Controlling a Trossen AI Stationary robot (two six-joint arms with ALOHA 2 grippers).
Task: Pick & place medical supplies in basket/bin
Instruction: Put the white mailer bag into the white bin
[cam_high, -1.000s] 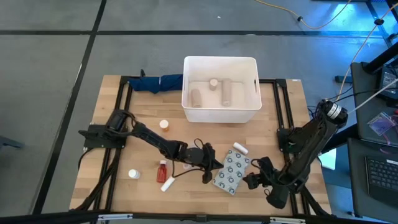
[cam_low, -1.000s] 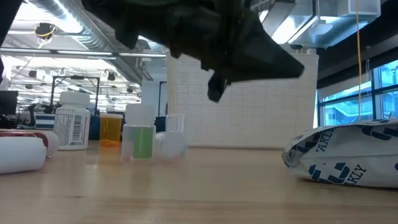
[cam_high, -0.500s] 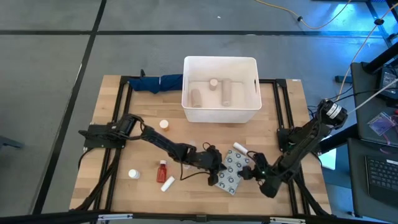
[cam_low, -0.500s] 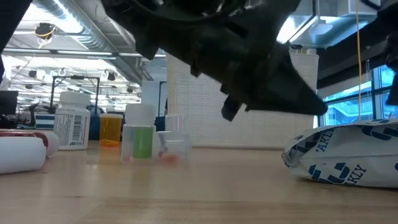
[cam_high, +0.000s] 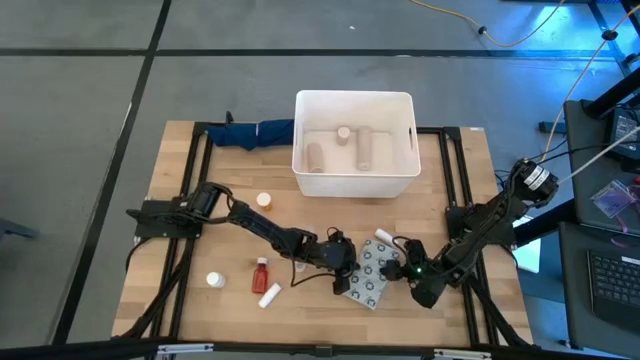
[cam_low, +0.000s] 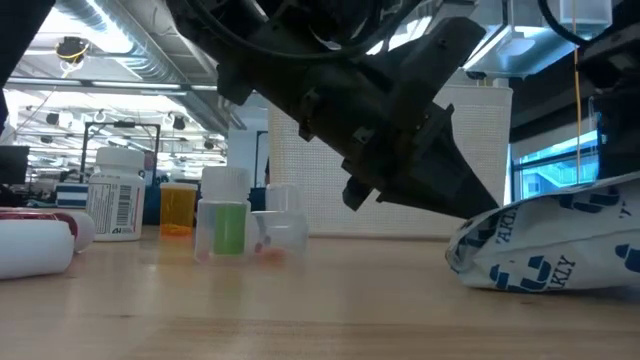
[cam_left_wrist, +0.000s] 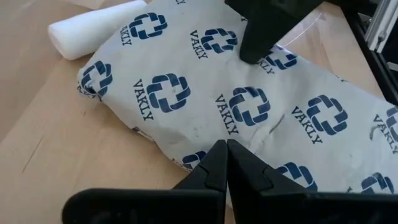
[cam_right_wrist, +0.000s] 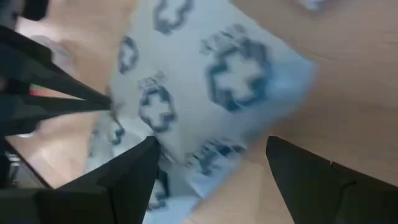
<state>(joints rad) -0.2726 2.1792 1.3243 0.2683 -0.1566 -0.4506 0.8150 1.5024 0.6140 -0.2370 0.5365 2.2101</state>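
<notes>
The flat grey packet with blue logos (cam_high: 375, 272) lies on the table's near middle. My left gripper (cam_high: 347, 272) is shut at its left edge. My right gripper (cam_high: 405, 268) is open at its right edge, fingers astride a corner (cam_right_wrist: 211, 140). A white tube (cam_high: 386, 238) lies just beyond the packet. A red bottle (cam_high: 261, 272), another white tube (cam_high: 268, 294), a white pill bottle (cam_high: 213, 280) and a white-capped orange bottle (cam_high: 264, 201) stand to the left. The white tub (cam_high: 400, 185) holds a few supplies. My left gripper meets the packet with its shut fingertips (cam_left_wrist: 219, 163) at the left edge (cam_left_wrist: 186, 158), slanting down from the table's left. The packet lies on the table. My right gripper has one finger (cam_left_wrist: 264, 34) on the packet's top near its right edge (cam_left_wrist: 283, 59), coming from the table's right. Whether the other finger touches it I cannot tell.
A dark blue cloth bundle (cam_high: 250, 132) lies left of the tub. A green-filled cup (cam_low: 228, 228) and a clear cup (cam_low: 275, 228) stand mid-table in the low view. Black rails (cam_high: 455, 170) run along both table sides.
My left gripper has moved down at the packet's left edge. My right gripper has moved left and slightly toward the far edge, reaching the packet's right edge. In the low view the packet's right part now stands higher than before.
</notes>
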